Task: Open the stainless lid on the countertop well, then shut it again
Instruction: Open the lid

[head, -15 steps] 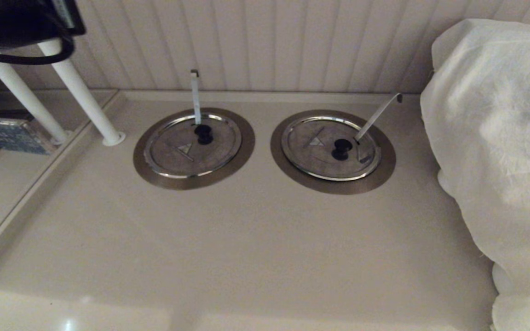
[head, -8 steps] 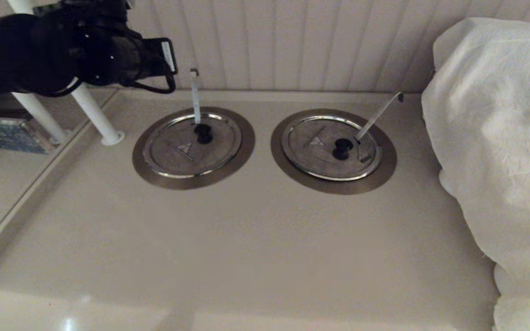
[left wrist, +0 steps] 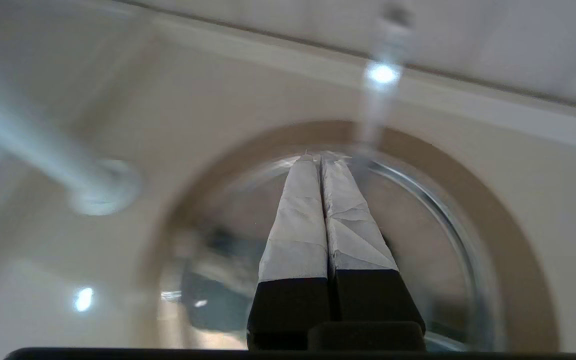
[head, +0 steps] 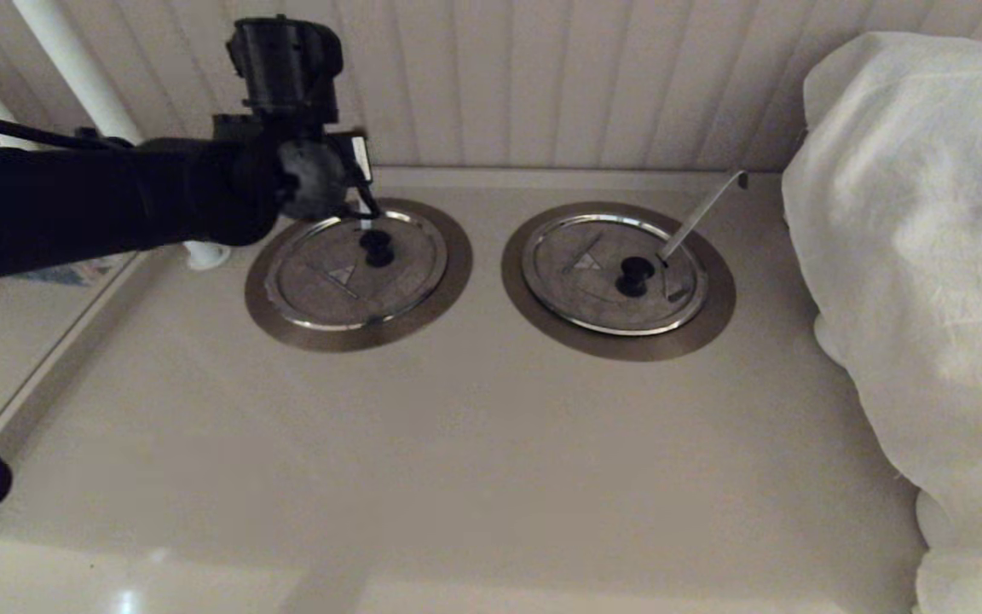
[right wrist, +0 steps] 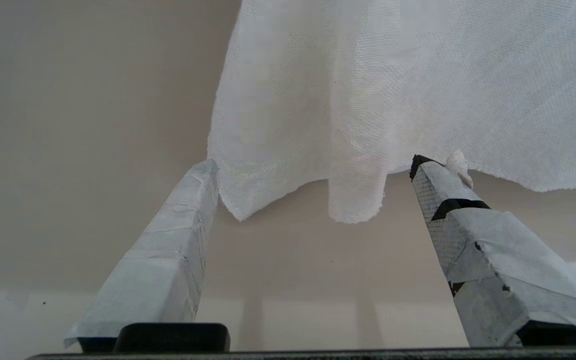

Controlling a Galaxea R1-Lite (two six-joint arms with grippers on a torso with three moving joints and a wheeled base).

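Note:
The stainless lid [head: 346,281] lies flat and closed in the left countertop well, inside its brushed collar ring [head: 459,264]. Its black knob [head: 377,247] shows beside the triangle mark. My left gripper [head: 359,209] hangs over the lid's back edge, just left of the upright utensil handle [left wrist: 378,100], which my arm mostly hides in the head view. In the left wrist view the left gripper [left wrist: 320,157] is shut and empty, its tips above the far rim of the lid [left wrist: 418,225]. My right gripper [right wrist: 314,164] stays open and idle by a white cloth.
The twin lid [head: 593,281] with a slanted hook-tipped handle [head: 700,213] sits to the right. A white cloth-covered bulk [head: 926,256] fills the right side. A white pole base [head: 205,254] stands left of the ring. The wall runs close behind both wells.
My left arm has swung in from the upper left and down over the back of the left lid, now covering most of the upright handle. The lids have not moved.

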